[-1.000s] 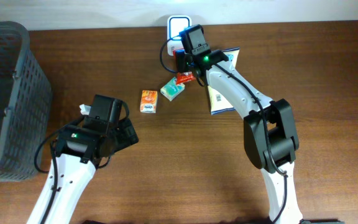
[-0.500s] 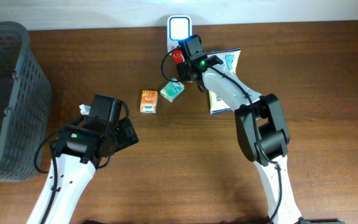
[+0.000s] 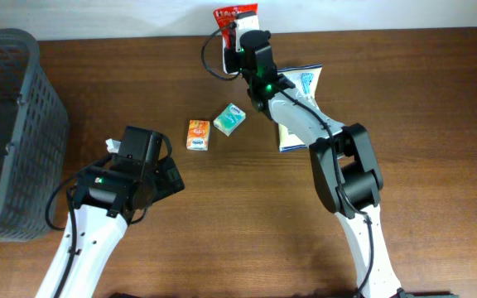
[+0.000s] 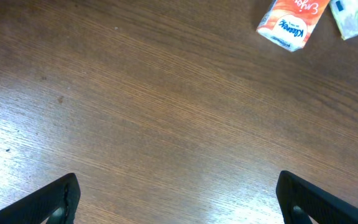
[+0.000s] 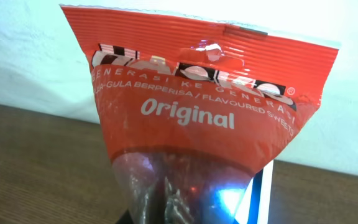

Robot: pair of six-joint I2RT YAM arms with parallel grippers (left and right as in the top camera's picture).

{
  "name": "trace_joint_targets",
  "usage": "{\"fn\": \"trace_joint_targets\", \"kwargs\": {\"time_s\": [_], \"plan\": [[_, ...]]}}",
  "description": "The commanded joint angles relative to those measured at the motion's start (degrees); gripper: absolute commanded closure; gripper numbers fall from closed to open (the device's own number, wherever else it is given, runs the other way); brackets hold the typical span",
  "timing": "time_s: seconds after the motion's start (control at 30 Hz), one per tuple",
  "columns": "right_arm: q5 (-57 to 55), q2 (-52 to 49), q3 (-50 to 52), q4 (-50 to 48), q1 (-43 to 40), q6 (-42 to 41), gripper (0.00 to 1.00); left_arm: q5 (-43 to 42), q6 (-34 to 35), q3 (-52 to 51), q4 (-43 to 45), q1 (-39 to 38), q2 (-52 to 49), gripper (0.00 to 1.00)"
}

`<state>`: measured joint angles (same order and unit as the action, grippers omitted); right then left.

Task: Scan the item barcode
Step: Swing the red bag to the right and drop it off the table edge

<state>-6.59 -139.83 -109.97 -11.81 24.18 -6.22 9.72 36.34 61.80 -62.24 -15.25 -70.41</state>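
My right gripper [image 3: 241,39] is shut on the lower end of a red snack packet [image 3: 236,16] and holds it upright at the table's back edge. In the right wrist view the packet [image 5: 197,106], printed "Original", fills the frame and hides my fingers. The scanner [image 5: 261,198], white with a blue glow, shows just behind the packet's lower right. No barcode is visible on the side facing me. My left gripper [image 3: 169,177] is open above bare wood at the front left, and its fingertips [image 4: 59,200] have nothing between them.
An orange tissue pack [image 3: 198,135] and a teal pack [image 3: 229,119] lie mid-table; they also show in the left wrist view as the orange pack [image 4: 291,22] and the teal pack [image 4: 356,15]. A white-blue snack bag [image 3: 298,108] lies under the right arm. A grey basket [image 3: 7,124] stands far left.
My right gripper shut on the red packet beside the teal pack, then lifted it up and back in front of the scanner. The left arm stayed still.
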Motion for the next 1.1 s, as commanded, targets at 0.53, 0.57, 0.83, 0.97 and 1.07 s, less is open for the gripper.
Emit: {"fn": "trace_joint_targets", "kwargs": {"time_s": [0.53, 0.57, 0.83, 0.97, 1.07], "plan": [[-1.60, 14.08, -0.55, 51.76, -52.02, -0.42, 0.96, 0.63, 0.76, 0.26, 0.02, 0.02, 0.17, 0.01], [-1.60, 13.62, -0.55, 52.46, -54.58, -0.42, 0.96, 0.63, 0.76, 0.26, 0.02, 0.02, 0.17, 0.01], [0.96, 12.48, -0.37, 56.37, -68.89, -0.39, 0.01, 0.63, 0.76, 0.26, 0.02, 0.02, 0.17, 0.01], [18.91, 22.80, -1.44, 58.69, -68.30, -0.46, 0.01, 0.63, 0.76, 0.26, 0.02, 0.02, 0.17, 0.01], [49.05, 26.80, -1.09, 64.59, -61.51, -0.35, 0.01, 0.63, 0.76, 0.26, 0.02, 0.02, 0.17, 0.01]]}}
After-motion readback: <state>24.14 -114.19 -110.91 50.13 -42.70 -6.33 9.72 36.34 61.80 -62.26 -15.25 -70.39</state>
